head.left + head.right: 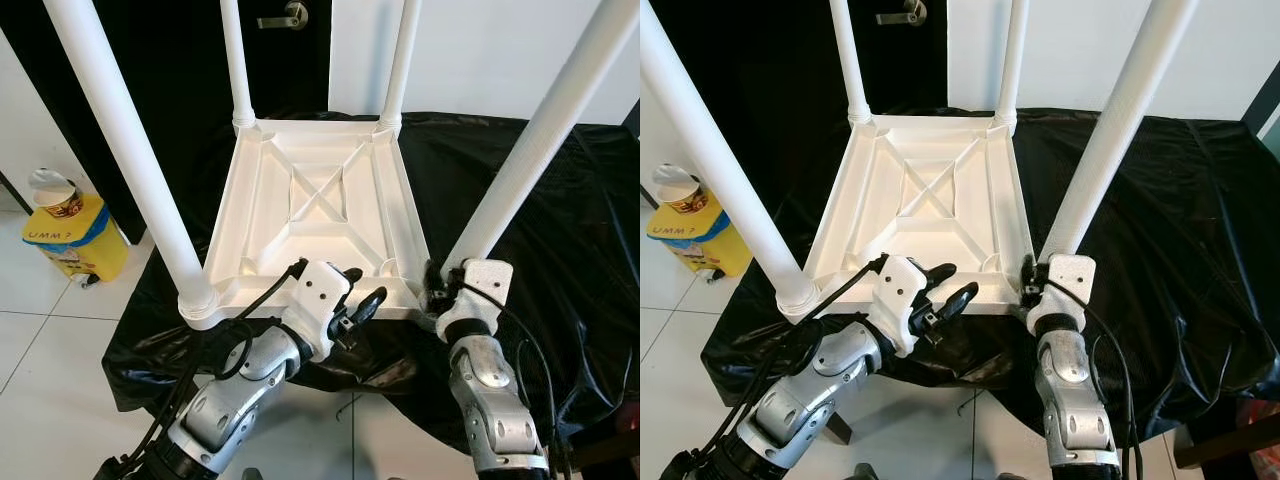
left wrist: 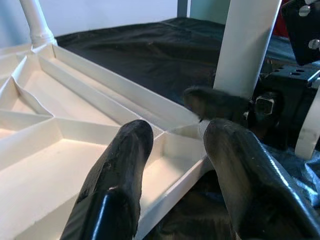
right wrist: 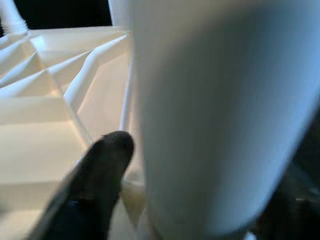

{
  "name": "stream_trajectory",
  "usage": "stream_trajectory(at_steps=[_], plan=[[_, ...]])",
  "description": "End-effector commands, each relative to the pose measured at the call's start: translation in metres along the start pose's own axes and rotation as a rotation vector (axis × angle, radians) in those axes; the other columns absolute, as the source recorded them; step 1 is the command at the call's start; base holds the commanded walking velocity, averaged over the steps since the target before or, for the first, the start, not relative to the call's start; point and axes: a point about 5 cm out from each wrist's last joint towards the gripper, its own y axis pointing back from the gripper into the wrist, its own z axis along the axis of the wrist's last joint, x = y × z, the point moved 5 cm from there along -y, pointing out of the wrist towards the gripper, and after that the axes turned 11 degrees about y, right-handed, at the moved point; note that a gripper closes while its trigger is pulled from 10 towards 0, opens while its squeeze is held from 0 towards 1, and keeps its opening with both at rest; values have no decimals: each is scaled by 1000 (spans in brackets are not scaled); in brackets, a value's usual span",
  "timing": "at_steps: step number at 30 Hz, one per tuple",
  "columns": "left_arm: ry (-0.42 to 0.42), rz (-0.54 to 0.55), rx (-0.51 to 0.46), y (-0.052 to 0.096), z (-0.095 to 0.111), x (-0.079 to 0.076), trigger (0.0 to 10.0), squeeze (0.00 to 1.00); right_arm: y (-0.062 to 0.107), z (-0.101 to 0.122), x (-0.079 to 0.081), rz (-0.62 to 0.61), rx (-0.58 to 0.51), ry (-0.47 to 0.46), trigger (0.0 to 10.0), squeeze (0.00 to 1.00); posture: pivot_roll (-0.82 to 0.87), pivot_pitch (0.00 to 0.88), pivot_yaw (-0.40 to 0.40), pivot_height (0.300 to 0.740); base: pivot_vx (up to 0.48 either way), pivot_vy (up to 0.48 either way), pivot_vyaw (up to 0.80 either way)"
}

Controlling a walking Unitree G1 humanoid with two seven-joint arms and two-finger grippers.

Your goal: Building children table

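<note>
Children's table [image 1: 315,205], white plastic and turned upside down, lies on a black cloth [image 1: 530,200] spread over a low surface, its ribbed underside up and four round white legs rising from the corners. White floor tiles [image 1: 50,360] surround the cloth; behind it stand a black door with a metal lever handle [image 1: 285,18] and a pale wall [image 1: 490,50].

On the floor to the robot's left sits a yellow bin [image 1: 75,238] with a blue band, and a paper cup [image 1: 55,192] rests on top of it; what the bin holds cannot be seen.

Left gripper [image 1: 352,290] hovers at the table's near edge, between the two near legs, its two black fingers [image 2: 120,170] spread apart with the rim of the tabletop showing between them; they grasp nothing.

Right gripper [image 1: 440,283] is at the base of the near right leg [image 1: 530,150], where that leg meets its corner socket. In the right wrist view one black finger [image 3: 97,175] lies just beside the wide white tube of the leg, the other side dark and blurred, so the fingers stand on either side of the leg; whether they are pressing it tight cannot be told.
</note>
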Motion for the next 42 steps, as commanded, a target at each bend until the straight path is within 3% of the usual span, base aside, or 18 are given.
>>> stream_trajectory(at_steps=[1,6,12,14,15,16,21,25,26,27,28,38,39,42], plan=[[4,-200,34,1,0,-21,10000,0,1,1,3,11,-7,-21,10000,1000,57,61,-15,740,0,0,0],[7,-198,40,1,0,-21,10000,0,4,19,-1,99,-98,-33,10000,1000,57,65,-17,740,0,0,0],[9,-196,43,0,0,-21,10000,0,6,23,-7,144,-128,-37,10000,1000,53,69,-14,740,0,0,0],[15,-195,50,-1,-1,-21,10000,0,6,25,-12,292,-150,-9,10000,1000,46,79,-6,740,0,0,0],[15,-195,50,-1,-1,-21,10000,0,6,25,-12,292,-150,-9,10000,1000,46,79,-6,740,0,0,0],[15,-197,50,-2,-1,-21,10000,0,6,23,-13,351,-144,18,10000,47,46,80,-6,740,0,0,0],[17,-199,52,-2,0,-21,10000,0,3,21,-14,409,-129,39,10000,0,47,82,-7,740,0,0,0],[28,-202,53,-4,0,-24,10000,0,-9,22,-19,518,-122,121,10000,0,51,81,1,740,0,0,0],[29,-205,53,-5,0,-25,10000,0,-12,22,-19,550,-115,143,4157,0,52,81,1,740,0,0,0],[30,-208,54,-6,0,-25,10000,0,-13,21,-19,567,-111,153,4157,0,53,80,-1,740,0,0,0],[28,-209,54,-6,1,-25,10000,0,-13,20,-19,590,-108,167,0,0,54,79,-4,740,0,0,0],[26,-210,49,-7,2,-26,10000,0,-3,1,-18,648,-38,205,0,0,47,80,-7,740,0,0,0],[28,-211,49,-7,2,-27,10000,0,-4,-1,-19,629,-29,215,10000,0,47,82,-8,740,0,0,0],[28,-212,50,-7,2,-27,10000,0,-6,-3,-21,610,-21,228,10000,0,45,83,-7,740,0,0,0]])
